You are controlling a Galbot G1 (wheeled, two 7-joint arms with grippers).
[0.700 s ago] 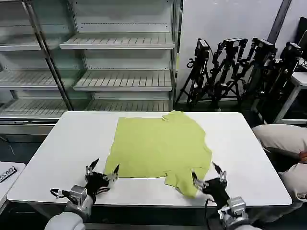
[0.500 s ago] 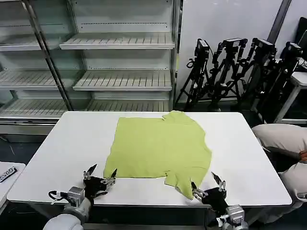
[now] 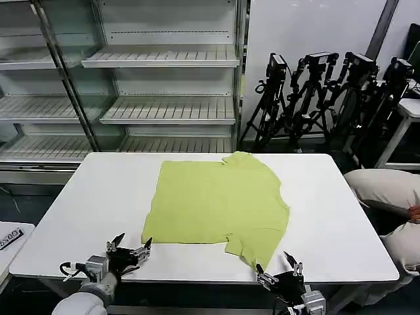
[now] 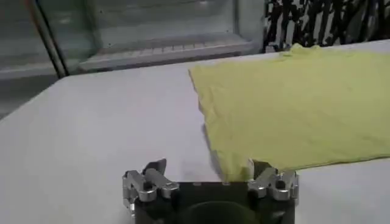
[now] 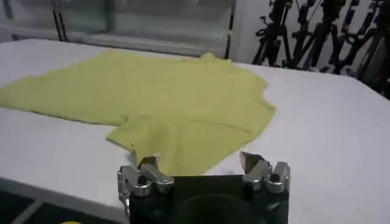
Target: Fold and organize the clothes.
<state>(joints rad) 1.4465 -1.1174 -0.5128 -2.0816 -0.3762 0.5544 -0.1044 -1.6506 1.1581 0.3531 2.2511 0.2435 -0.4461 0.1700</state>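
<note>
The lime T-shirt (image 3: 216, 203) lies spread flat on the white table (image 3: 85, 216), one sleeve flap reaching toward the front edge (image 5: 183, 143). My left gripper (image 3: 129, 249) stands open at the table's front edge, just off the shirt's near left corner (image 4: 244, 164), holding nothing. My right gripper (image 3: 280, 270) is open too, low at the front edge just short of the sleeve's tip. The left wrist view has the left gripper (image 4: 207, 167) with jaws wide apart over bare table. From the right wrist, the right gripper (image 5: 198, 161) stands empty before the shirt.
Metal shelving (image 3: 164, 85) stands behind the table. Several black tripods (image 3: 328, 92) cluster at the back right. A person's beige-clad leg (image 3: 387, 197) sits at the right edge. Bare table lies left and right of the shirt.
Both grippers have drawn back toward the table's front edge and sunk lower. The right one is now at the sleeve tip. The shirt lies unchanged.
</note>
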